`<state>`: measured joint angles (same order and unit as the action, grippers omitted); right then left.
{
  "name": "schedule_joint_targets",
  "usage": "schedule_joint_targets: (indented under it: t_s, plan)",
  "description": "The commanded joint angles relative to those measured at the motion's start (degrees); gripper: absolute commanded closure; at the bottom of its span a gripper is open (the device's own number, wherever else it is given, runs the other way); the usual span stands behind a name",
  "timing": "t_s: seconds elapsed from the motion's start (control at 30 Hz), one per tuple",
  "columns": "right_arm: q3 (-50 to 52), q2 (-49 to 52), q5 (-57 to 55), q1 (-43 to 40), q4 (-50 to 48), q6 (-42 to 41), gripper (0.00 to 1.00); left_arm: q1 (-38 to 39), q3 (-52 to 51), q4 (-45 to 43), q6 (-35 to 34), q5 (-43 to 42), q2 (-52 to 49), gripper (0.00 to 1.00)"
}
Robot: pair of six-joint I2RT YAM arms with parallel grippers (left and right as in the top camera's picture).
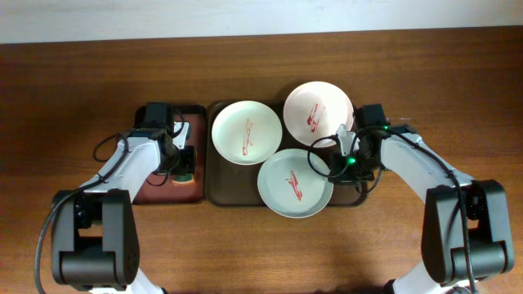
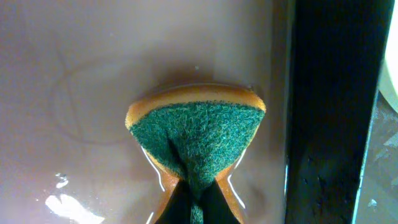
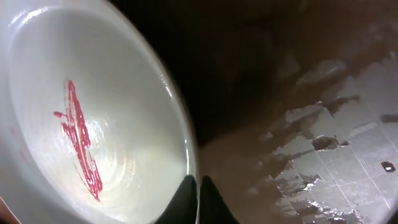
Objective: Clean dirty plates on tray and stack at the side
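I count three plates on the one brown tray (image 1: 217, 186), in the middle of the overhead view. One white plate (image 1: 247, 132) lies at the tray's upper left, the other white plate (image 1: 318, 112) at its upper right, and one green plate (image 1: 295, 183) is below, between them. Each plate carries one red smear.

My right end effector (image 3: 198, 200) is closed on the rim of the green plate, at that plate's right side; the fingers are pinched together with the thin rim between them.

Just beside the brown tray, on the left, there is one narrow maroon tray (image 1: 155, 189) on the desk (image 1: 82, 82). There my left end effector (image 2: 198, 202) grips one sponge (image 2: 196, 127), which has a green face and an orange body. The sponge is pressed against the wet maroon floor.
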<state>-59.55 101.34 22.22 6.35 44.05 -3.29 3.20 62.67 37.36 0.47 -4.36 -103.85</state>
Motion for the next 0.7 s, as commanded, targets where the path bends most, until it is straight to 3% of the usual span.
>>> schedule_joint_targets:
  t_s: [0.0,0.13,0.67]
  plan:
    - [0.5,0.4,-3.0,0.4,-0.1,-3.3,0.96,0.0,-0.6,-0.2,0.2,-1.1,-0.5,1.0]
    - [0.5,0.4,-3.0,0.4,0.0,-3.2,0.96,0.0,1.9,0.3,0.2,-1.5,3.9,1.0]
    - [0.5,0.4,-3.0,0.4,0.1,-3.2,0.96,0.0,3.7,-12.8,-1.2,-1.4,33.0,1.0]
